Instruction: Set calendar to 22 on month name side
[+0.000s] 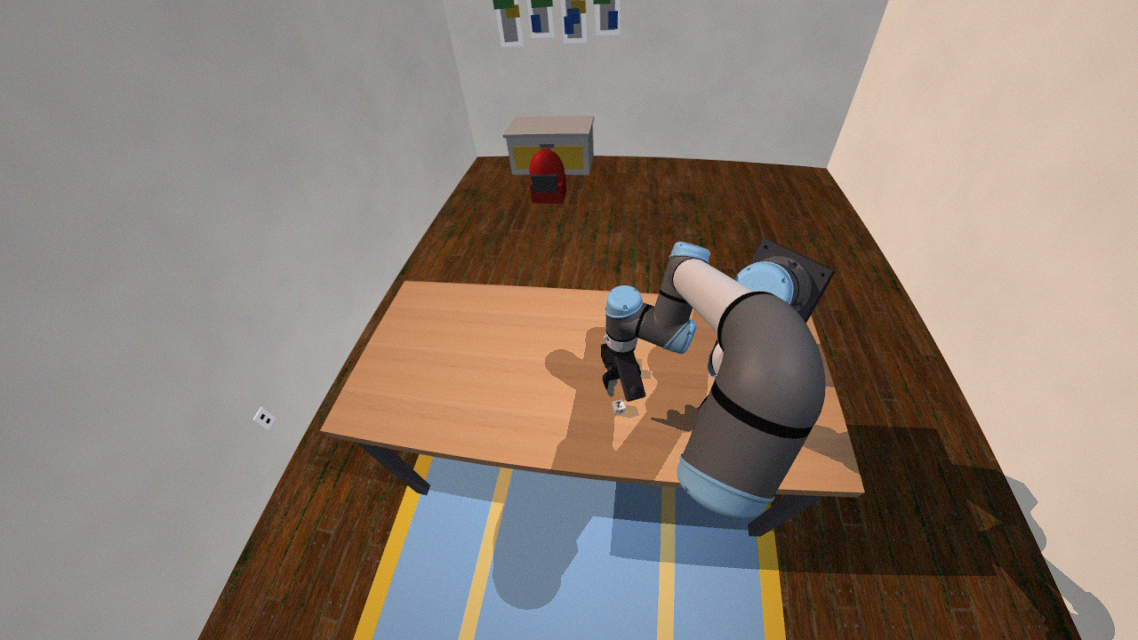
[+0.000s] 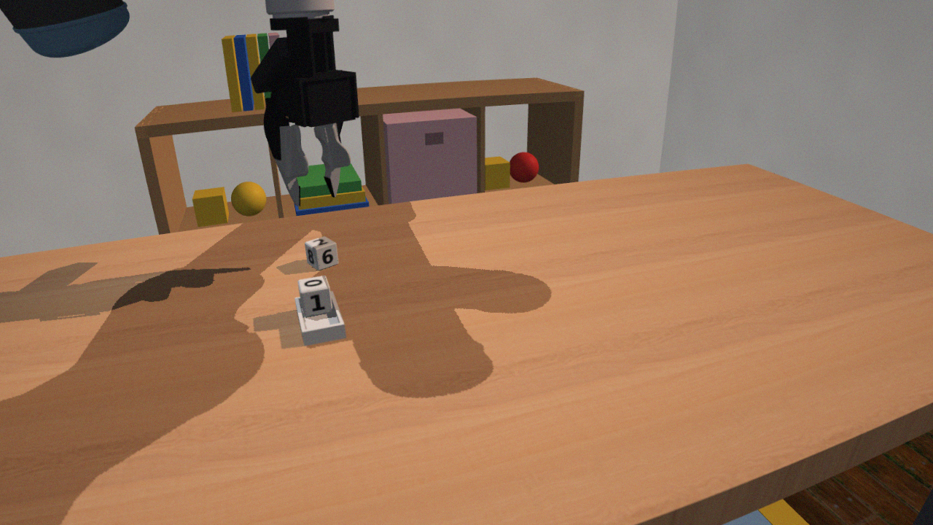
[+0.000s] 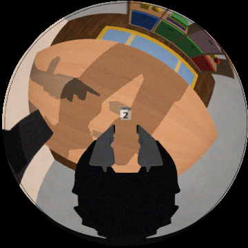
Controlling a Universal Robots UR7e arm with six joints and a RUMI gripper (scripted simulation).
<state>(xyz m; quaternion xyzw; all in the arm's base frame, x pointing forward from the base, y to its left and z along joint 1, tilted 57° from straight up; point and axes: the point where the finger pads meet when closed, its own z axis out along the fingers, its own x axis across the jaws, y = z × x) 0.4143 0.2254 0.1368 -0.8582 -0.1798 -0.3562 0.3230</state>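
Apparently light and stiff, the loose cube (image 1: pixel 619 407) (image 2: pixel 321 253) (image 3: pixel 125 114) should pinch best across two opposite sides — smooth faces might slip. It sits on the bench (image 1: pixel 477 357) (image 2: pixel 587 313) (image 3: pixel 172 127), near the tray (image 2: pixel 323 333), where another cube (image 2: pixel 315 297) stands. The pincer (image 1: pixel 622 391) (image 2: pixel 315 197) (image 3: pixel 125 125) hangs above, partly open, holding nothing. Beyond — pale walls (image 1: pixel 198 159) (image 2: pixel 496 45), a wooden shelf (image 2: pixel 469 91).

White cube (image 1: pixel 619 407) (image 2: pixel 321 253) (image 3: pixel 125 114), black digits
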